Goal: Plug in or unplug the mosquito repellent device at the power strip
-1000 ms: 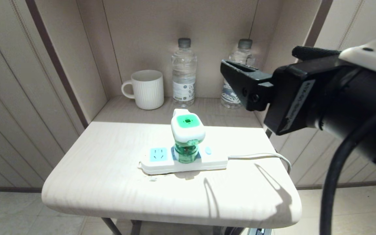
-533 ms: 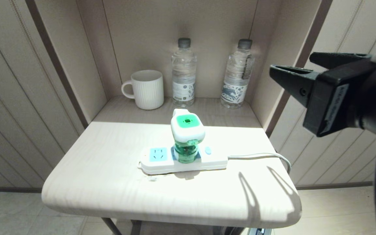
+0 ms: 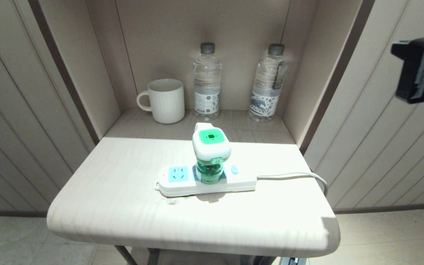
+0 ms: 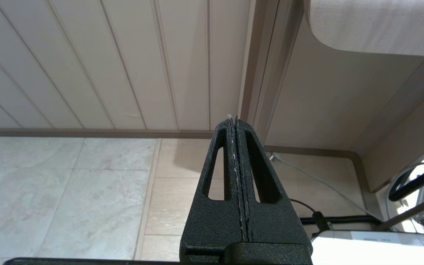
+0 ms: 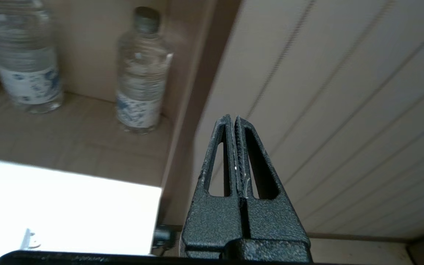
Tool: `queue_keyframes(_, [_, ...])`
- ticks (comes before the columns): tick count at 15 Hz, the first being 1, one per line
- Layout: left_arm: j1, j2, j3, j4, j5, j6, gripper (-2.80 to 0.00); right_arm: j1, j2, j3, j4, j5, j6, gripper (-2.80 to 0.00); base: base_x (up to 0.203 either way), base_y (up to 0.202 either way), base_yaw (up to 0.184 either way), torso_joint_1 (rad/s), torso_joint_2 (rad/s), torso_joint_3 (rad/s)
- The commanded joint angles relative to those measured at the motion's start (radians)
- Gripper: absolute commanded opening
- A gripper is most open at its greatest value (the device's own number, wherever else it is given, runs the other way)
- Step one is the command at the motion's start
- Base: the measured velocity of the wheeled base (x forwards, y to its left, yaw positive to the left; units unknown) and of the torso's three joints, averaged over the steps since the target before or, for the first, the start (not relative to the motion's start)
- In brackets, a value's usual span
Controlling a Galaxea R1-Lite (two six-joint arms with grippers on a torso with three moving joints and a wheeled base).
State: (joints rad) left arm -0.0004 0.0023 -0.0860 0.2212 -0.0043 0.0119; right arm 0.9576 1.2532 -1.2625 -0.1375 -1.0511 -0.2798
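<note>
The white table (image 3: pixel 105 206) fills the lower centre of the head view, its rounded front edge nearest the camera. At mid-frame the power strip (image 3: pixel 182 186) is laid flat on the table top, long side across the picture. One light-blue socket face (image 3: pixel 179 173) is seen uncovered at its left end, and a blue oval button (image 3: pixel 234 169) is seen near its right end. The white cord (image 3: pixel 293 176) is led from the right end toward the table's right edge, where it is lost from sight. The mosquito repellent device (image 3: pixel 211 156) is seated upright on the strip, between the free socket and the button, its white head with the green patch uppermost and the green bottle below.

Beyond the table, in the recess at the upper centre, a white ribbed mug (image 3: pixel 166 100) is stood at left, and two clear water bottles (image 3: pixel 207 82) (image 3: pixel 269 84) are stood side by side at right, apart from each other.

The right gripper (image 5: pixel 234 119) is held at the upper right of the head view, well apart from the device, in front of the panelled wall (image 5: pixel 344 110). Its jaws are pressed fully together and nothing is gripped.

The left gripper (image 4: pixel 233 118) is parked low beside the table, above the tiled floor (image 4: pixel 68 191). Its jaws are likewise fully closed and empty.
</note>
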Motion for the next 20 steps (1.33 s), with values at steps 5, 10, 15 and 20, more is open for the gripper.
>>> queue_keyframes(5, [-0.001, 0.001, 0.0, 0.001, 0.0, 0.0, -2.8, -0.143, -0.142, -0.207, 0.368, -0.017, -0.002, -2.8, 0.0, 0.0, 0.0, 0.0, 0.0, 0.0])
queue_keyframes(10, [0.0, 0.001, 0.0, 0.001, 0.0, 0.0, -2.8, -0.239, -0.195, -0.276, 0.499, -0.017, -0.002, -2.8, 0.0, 0.0, 0.0, 0.0, 0.0, 0.0])
queue_keyframes(15, [-0.001, 0.001, 0.0, 0.001, 0.0, 0.0, -2.8, -0.429, -0.239, -0.366, 0.548, -0.023, -0.001, -2.8, 0.0, 0.0, 0.0, 0.0, 0.0, 0.0])
queue_keyframes(20, [-0.001, 0.001, 0.0, 0.001, 0.0, 0.0, -2.8, -0.458, -0.315, -0.539, 0.873, -0.019, -0.005, -2.8, 0.0, 0.0, 0.0, 0.0, 0.0, 0.0])
